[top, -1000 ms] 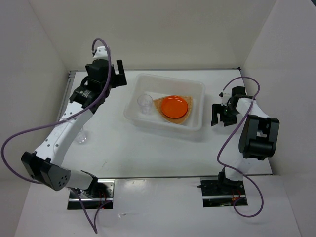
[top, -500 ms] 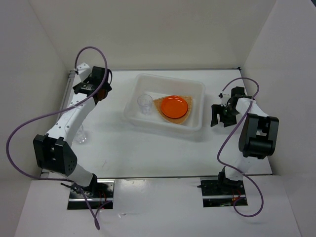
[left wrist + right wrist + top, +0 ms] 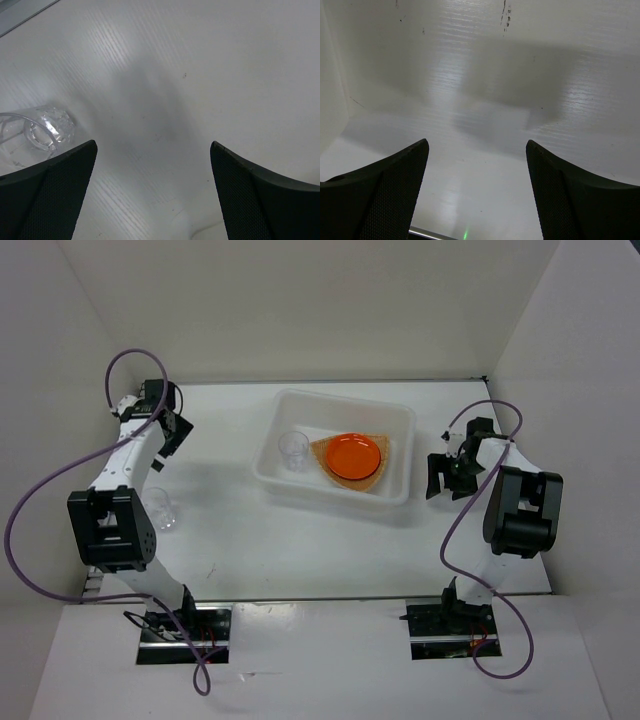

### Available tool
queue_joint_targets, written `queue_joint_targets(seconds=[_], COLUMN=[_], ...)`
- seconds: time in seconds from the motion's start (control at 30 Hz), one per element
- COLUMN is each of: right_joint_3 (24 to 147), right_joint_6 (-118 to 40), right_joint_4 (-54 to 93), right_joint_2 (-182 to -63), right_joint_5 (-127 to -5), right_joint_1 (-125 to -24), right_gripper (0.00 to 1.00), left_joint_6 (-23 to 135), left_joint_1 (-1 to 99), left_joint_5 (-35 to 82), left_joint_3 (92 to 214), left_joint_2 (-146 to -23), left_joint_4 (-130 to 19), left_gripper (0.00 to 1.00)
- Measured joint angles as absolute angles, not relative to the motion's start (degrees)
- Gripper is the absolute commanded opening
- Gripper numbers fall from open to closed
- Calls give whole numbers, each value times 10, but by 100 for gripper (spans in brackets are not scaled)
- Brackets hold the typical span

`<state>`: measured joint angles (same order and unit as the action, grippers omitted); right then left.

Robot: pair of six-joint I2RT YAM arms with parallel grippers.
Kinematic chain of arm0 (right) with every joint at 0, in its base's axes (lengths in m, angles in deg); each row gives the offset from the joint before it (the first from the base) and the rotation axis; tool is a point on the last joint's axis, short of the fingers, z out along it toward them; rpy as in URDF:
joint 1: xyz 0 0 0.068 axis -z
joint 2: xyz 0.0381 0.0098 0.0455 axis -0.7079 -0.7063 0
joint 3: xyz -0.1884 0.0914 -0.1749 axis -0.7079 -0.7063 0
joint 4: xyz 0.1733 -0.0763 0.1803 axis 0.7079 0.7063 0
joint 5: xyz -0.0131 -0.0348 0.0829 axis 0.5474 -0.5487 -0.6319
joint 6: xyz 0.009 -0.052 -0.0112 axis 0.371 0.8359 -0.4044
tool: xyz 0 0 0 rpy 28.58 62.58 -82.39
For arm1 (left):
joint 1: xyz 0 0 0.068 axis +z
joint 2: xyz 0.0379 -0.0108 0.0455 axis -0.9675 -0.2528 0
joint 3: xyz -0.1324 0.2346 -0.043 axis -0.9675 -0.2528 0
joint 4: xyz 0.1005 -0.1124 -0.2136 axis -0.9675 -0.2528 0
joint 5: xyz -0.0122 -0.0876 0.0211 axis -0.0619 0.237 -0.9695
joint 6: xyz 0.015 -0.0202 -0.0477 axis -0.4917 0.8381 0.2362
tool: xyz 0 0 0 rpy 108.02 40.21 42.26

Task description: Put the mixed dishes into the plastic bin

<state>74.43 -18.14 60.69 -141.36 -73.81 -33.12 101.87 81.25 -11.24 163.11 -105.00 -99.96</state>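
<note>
L hand (image 3: 152, 146), R hand (image 3: 476, 142): wide-spread, empty.

No text, label, brand, number or sign can be read in any view.
</note>
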Motion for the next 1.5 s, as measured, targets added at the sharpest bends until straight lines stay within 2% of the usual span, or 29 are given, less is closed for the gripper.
queue_joint_targets(seconds=[0.6, 0.93, 1.03, 1.17, 1.2, 1.3, 1.37, 1.4, 1.5], right_joint_3=[744, 744, 744, 744, 744, 744, 744, 744, 744], right_joint_6=[-181, -181, -181, -181, -181, -181, -181, -181, -181], right_joint_4=[607, 607, 607, 607, 607, 607, 607, 607, 607], right_joint_2=[-1414, -1414, -1414, -1414, -1414, -1414, -1414, -1414, -1414], right_joint_5=[-738, -738, -738, -737, -737, -737, -737, -737, -736], right_joint_1=[-331, -331, -331, -331, -331, -331, -331, -331, -331], right_gripper=[83, 83, 83, 83, 83, 83, 83, 83, 83], left_joint_6=[1113, 1123, 1120, 1108, 1104, 1088, 1074, 1059, 1031], left_joint_1=[867, 910, 920, 933, 935, 941, 943, 943, 944], left_joint_5=[-106, -46, -25, 9, 17, 33, 36, 27, 47], left_joint_3=[1589, 1570, 1570, 1568, 1567, 1566, 1566, 1568, 1573], left_joint_2=[-1054, -1107, -1127, -1156, -1163, -1169, -1168, -1163, -1151], left_joint_4=[-1035, -1028, -1024, -1018, -1014, -1006, -997, -988, -974], left_gripper=[100, 96, 92, 56, 42, 36, 11, 3, 0])
